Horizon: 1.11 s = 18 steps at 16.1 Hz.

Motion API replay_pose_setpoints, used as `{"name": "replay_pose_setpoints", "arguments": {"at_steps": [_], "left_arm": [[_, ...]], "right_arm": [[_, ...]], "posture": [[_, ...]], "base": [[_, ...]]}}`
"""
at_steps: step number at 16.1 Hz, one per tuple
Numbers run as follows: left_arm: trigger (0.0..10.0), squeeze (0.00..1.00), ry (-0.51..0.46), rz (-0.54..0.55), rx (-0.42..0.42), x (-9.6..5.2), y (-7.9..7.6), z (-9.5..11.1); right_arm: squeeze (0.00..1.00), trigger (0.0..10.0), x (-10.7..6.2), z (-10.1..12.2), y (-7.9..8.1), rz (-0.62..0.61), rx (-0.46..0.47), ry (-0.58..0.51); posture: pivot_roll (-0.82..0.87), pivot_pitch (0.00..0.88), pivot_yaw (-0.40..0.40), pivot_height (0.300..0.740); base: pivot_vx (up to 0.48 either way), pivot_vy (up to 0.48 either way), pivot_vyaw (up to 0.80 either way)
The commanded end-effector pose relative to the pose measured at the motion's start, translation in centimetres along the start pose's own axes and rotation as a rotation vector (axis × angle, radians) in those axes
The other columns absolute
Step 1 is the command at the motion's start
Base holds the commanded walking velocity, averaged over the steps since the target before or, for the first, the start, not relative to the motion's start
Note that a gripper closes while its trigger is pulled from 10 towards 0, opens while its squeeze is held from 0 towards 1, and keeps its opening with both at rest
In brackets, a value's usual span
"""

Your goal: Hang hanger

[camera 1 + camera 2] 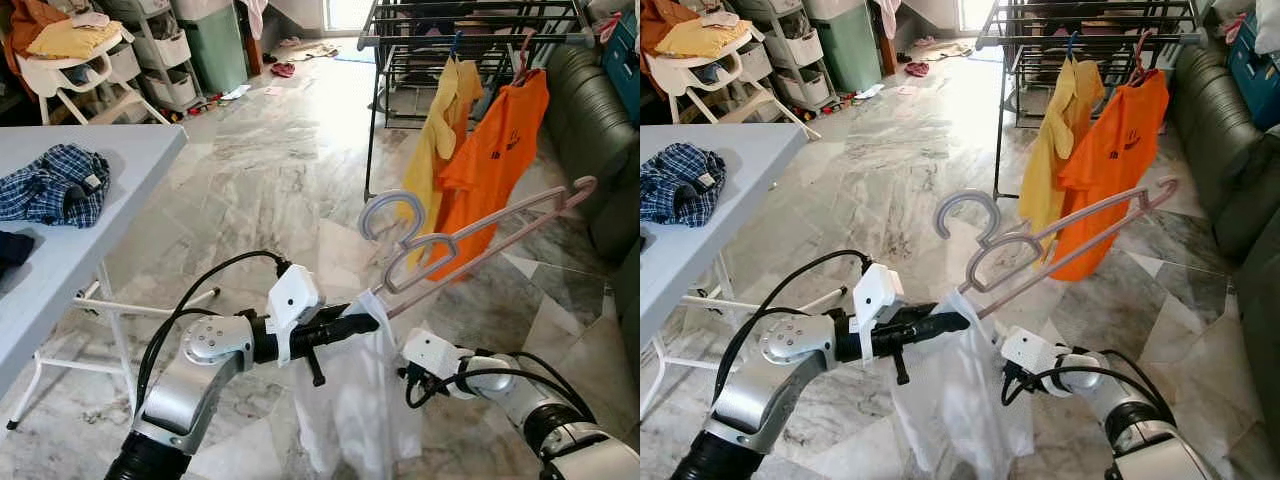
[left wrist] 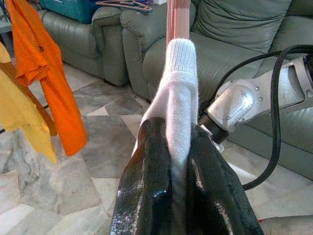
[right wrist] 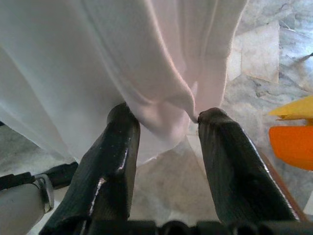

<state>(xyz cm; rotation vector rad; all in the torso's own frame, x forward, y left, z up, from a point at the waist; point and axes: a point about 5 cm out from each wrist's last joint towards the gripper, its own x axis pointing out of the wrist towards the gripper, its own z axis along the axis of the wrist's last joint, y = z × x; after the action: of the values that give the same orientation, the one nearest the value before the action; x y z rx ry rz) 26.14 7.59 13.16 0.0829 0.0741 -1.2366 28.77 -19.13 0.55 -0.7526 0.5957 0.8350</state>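
**Robot holds hanger and white cloth short of the drying rack**

A marble-tiled living room floor [image 1: 270, 170] stretches toward a black drying rack [image 1: 470, 40], where a yellow shirt [image 1: 440, 140] and an orange shirt [image 1: 495, 165] hang side by side. A green sofa [image 1: 590, 120] stands along the robot's right, just beside the rack. On the robot's left, a grey bench [image 1: 70, 240] carries a crumpled blue plaid garment [image 1: 55, 185]; beyond it a white chair [image 1: 75, 60] holds folded yellow clothing.

In the foreground, the left hand [image 1: 365, 322] is stretched forward at mid-height, its two black fingers [image 2: 146, 196] pressed tight on a fold of white cloth [image 1: 350, 410] that drapes down below it. The pale pink hanger [image 1: 480, 235] rises from that same grip: its lower end meets the cloth at the fingertips, and its long arm slants up and to the robot's right, ending in front of the orange shirt. Its hooks [image 1: 395, 215] curl above the hand, well apart from the rack's rails.

The right hand [image 3: 166, 127] sits lower and to the right, beneath the hanger and against the hanging cloth. Its fingers stand parted, with a bulge of the white fabric resting between the tips, not pinched.
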Motion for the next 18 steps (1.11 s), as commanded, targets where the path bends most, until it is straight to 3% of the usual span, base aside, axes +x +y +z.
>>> {"name": "replay_pose_setpoints", "arguments": {"at_steps": [1, 10, 13, 14, 18], "left_arm": [[10.0, 0.00, -0.028, -0.007, 0.038, 0.0, 0.0, 1.0], [10.0, 0.00, -0.011, 0.008, 0.054, -0.2, 0.3, 0.7], [10.0, 0.00, 0.018, 0.096, 0.068, -0.6, 1.2, -0.6], [10.0, 0.00, 0.039, 0.159, 0.050, -1.2, 1.8, -1.8], [10.0, 0.00, 0.091, 0.209, 0.041, -1.8, 2.4, -3.6]], "right_arm": [[0.00, 0.0, 0.0, 0.0, 0.0, -0.013, 0.016, -0.005], [0.00, 0.0, -0.4, -0.3, -0.7, -0.102, 0.053, -0.026], [0.00, 0.0, -1.1, -0.2, -2.2, -0.235, 0.094, -0.059], [0.00, 0.0, -1.9, -0.5, -3.4, -0.367, 0.144, -0.079], [0.00, 0.0, -3.1, -1.4, -4.5, -0.558, 0.135, -0.062]], "posture": [[-0.05, 0.031, 0.098, 0.740], [-0.05, 0.026, 0.097, 0.740], [-0.05, 0.025, 0.091, 0.740], [-0.06, 0.024, 0.087, 0.740], [-0.08, 0.026, 0.094, 0.740]], "base": [[0.000, 0.000, 0.00], [0.000, 0.000, 0.00], [0.000, 0.000, 0.00], [0.000, 0.000, 0.00], [0.000, 0.000, 0.00]]}}
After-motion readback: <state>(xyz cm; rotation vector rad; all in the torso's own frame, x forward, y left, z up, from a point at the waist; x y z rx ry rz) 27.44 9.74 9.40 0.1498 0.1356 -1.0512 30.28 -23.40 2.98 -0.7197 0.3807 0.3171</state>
